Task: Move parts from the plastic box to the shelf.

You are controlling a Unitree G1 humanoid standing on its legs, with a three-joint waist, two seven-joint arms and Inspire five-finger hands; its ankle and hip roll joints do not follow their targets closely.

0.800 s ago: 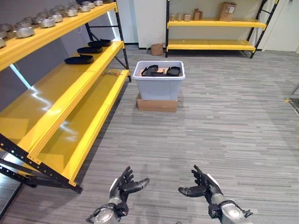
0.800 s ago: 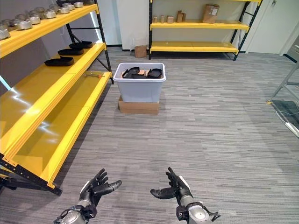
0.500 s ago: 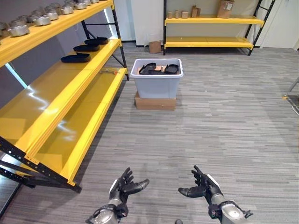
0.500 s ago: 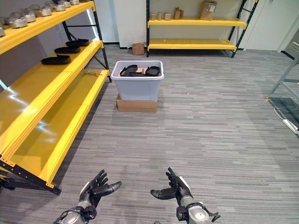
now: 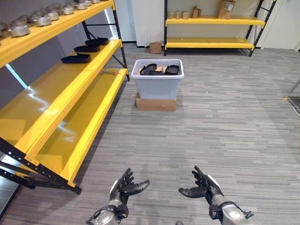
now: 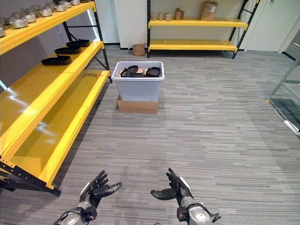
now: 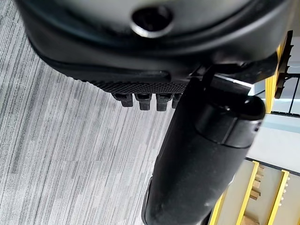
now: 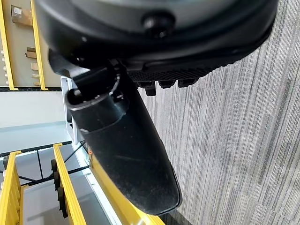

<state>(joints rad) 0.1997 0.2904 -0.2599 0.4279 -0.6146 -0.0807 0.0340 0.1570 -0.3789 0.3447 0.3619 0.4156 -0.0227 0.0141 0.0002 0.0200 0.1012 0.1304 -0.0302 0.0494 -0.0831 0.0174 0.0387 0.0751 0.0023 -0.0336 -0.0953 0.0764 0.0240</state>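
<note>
Both dark hands, left hand (image 5: pixel 123 189) and right hand (image 5: pixel 204 188), are hovering empty with fingers relaxed, well apart from the pale grey plastic box (image 5: pixel 158 86) beside the long yellow metal shelf (image 5: pixel 70 89).

Since the earliest pictures my head camera tips, so the whole scene slides a little toward the upper left of the frame: the plastic box (image 5: pixel 157 77) and the yellow shelf (image 5: pixel 56 101) sit slightly higher and further left than before. Nothing itself moves. Over the last half second the frame barely shifts.
</note>
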